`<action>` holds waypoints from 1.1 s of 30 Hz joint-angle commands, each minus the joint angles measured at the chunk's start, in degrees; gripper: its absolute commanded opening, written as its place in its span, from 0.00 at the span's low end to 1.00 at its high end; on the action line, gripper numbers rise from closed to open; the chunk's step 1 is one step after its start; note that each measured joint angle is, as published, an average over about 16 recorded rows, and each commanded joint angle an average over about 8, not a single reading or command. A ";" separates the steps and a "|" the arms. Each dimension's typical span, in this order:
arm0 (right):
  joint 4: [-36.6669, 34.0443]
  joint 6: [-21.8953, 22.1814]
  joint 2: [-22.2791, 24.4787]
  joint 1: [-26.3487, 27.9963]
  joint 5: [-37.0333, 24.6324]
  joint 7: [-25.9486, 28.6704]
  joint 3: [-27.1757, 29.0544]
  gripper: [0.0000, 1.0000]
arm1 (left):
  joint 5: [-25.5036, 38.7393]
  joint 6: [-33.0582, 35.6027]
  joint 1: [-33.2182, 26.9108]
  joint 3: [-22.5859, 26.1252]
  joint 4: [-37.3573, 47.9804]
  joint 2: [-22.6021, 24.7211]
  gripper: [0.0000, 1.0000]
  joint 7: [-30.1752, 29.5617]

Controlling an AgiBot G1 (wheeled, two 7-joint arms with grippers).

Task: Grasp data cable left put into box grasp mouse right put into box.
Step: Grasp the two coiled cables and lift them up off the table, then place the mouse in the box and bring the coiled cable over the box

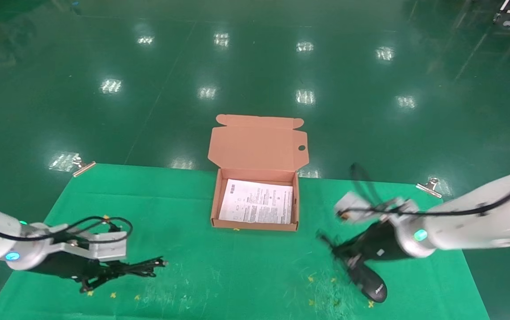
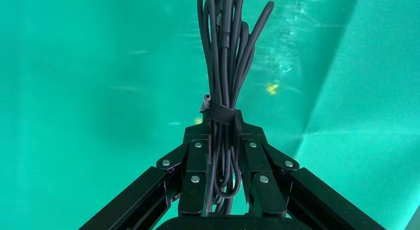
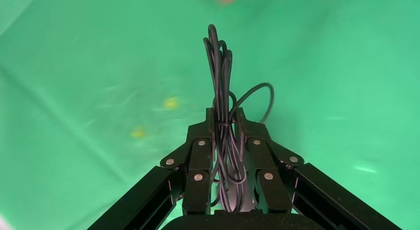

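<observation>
Your left gripper [image 2: 221, 141] sits low over the green cloth [image 1: 246, 266] at the near left, its jaws clamped on the data cable [image 2: 224, 81]. In the left wrist view the black bundle runs straight out between the fingers [image 2: 195, 163], a dark strap wrapped around it just at the fingertips, with a small metal plug end showing well beyond that strap. From the head view you see the same cable [image 1: 137, 268] poking a little way out of the gripper [image 1: 97, 273] toward the middle of the table, held above the cloth.

Your right gripper [image 3: 225, 136] is at the near right, pinching the mouse's own coiled cord [image 3: 221, 81]. The loops stand up between its fingers [image 3: 198, 163] and reach beyond the tips, one loose loop curling off to the side. In the head view the mouse [image 1: 370, 284] lies just nearer to you than that gripper [image 1: 348, 258], its black oval body on the cloth close to the table's front edge.

Farther out, between the two grippers and beyond both, the box [image 1: 215, 200] stands open on the cloth, its hinged flap lid [image 1: 258, 142] raised at the back. A white printed sheet [image 1: 257, 201] lines its floor. Neither the cable nor the mouse is inside it. Two metal clips [image 1: 83, 166] pin the cloth at the far corners.
</observation>
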 commanded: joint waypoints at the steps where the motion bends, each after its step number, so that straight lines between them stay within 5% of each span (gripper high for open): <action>1: 4.42 -0.20 2.66 0.31 -0.59 2.80 0.57 0.00 | 0.06 0.78 -0.21 -0.17 -2.52 -1.20 0.00 -0.97; 9: 20.20 1.70 10.54 3.85 -7.06 11.85 3.68 0.00 | -0.10 1.43 -4.84 -2.01 -10.25 -2.83 0.00 -3.45; 15: 23.62 5.12 10.06 8.07 -8.68 11.28 5.47 0.00 | -1.05 -0.77 -9.77 -4.21 -12.27 -1.60 0.00 -3.70; 23: 14.02 14.02 2.90 13.43 -6.53 1.45 6.19 0.00 | -1.23 -6.62 -15.79 -6.23 -10.38 2.89 0.00 -1.71; 33: -4.77 22.55 -10.33 17.65 3.54 -15.53 6.82 0.00 | 3.67 -14.69 -20.40 -5.88 -6.06 8.68 0.00 -0.80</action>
